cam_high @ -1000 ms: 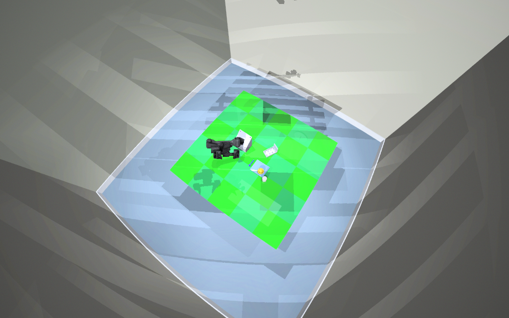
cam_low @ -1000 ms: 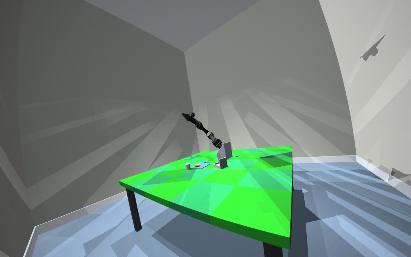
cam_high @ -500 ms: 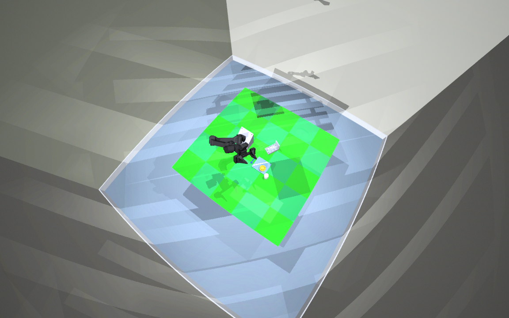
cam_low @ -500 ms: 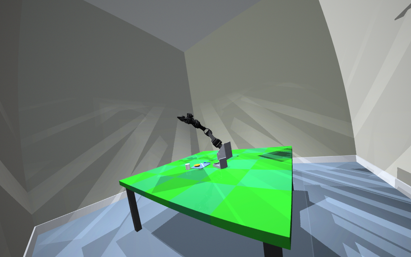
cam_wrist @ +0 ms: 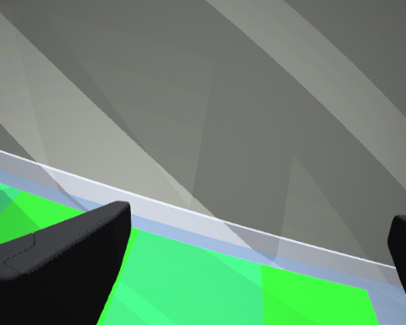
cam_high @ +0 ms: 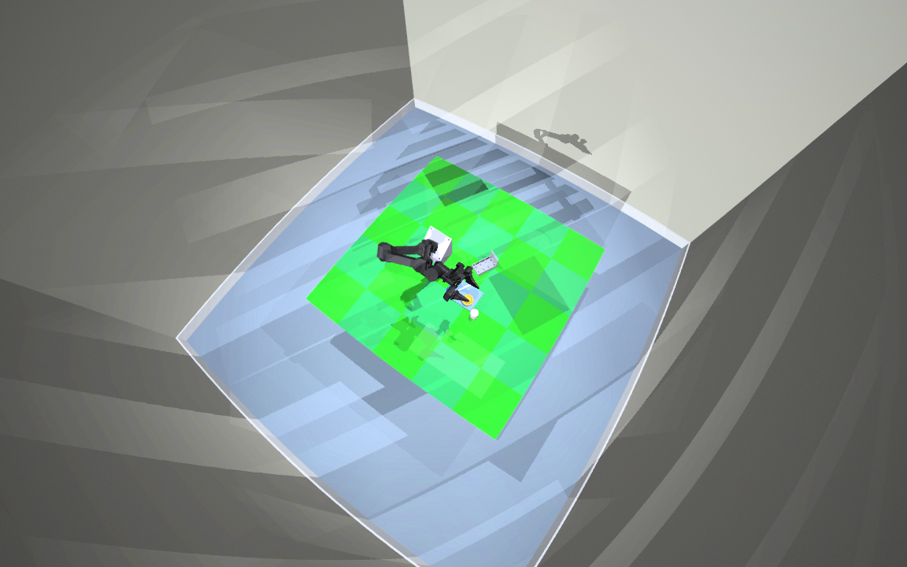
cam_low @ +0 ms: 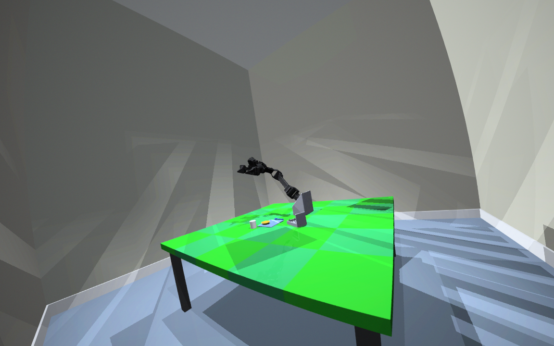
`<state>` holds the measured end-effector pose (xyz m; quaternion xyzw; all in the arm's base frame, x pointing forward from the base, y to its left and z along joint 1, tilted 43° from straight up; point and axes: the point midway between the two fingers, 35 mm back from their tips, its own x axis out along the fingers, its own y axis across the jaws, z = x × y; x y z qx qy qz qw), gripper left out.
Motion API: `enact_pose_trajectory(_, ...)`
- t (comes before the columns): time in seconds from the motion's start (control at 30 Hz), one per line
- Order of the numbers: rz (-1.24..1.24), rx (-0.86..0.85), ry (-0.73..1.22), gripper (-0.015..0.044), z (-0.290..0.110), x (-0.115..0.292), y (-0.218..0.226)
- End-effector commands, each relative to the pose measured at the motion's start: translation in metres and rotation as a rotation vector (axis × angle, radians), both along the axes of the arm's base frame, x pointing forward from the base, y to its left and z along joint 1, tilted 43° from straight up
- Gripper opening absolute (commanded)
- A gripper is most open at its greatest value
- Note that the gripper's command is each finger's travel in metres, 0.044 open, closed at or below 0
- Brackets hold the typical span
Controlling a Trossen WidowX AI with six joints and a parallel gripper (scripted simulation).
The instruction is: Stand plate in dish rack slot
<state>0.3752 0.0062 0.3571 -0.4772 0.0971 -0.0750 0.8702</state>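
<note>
A flat orange plate (cam_low: 265, 222) lies on a blue mat (cam_low: 273, 222) on the glossy green desk (cam_low: 313, 266); the pincer (cam_low: 244, 168) hangs high above, spread wide, holding nothing

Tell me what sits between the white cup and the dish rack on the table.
In the exterior view, the orange plate on its blue mat lies between the cup and the dish rack. A small blue object also shows there.
</note>
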Motion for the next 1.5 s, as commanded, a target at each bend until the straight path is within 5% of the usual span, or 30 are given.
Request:
enact_pose_trajectory(0.0, -0.074, 0.052, 0.113, 0.04, -0.033, 0.01, -0.013)
enact_pose_trajectory(0.83, -0.658, 0.291, 0.66, 0.04, -0.21, -0.007, -0.091)
enact_pose_trajectory(1.47, -1.096, 0.285, 0.884, 0.04, -0.278, -0.055, -0.134)
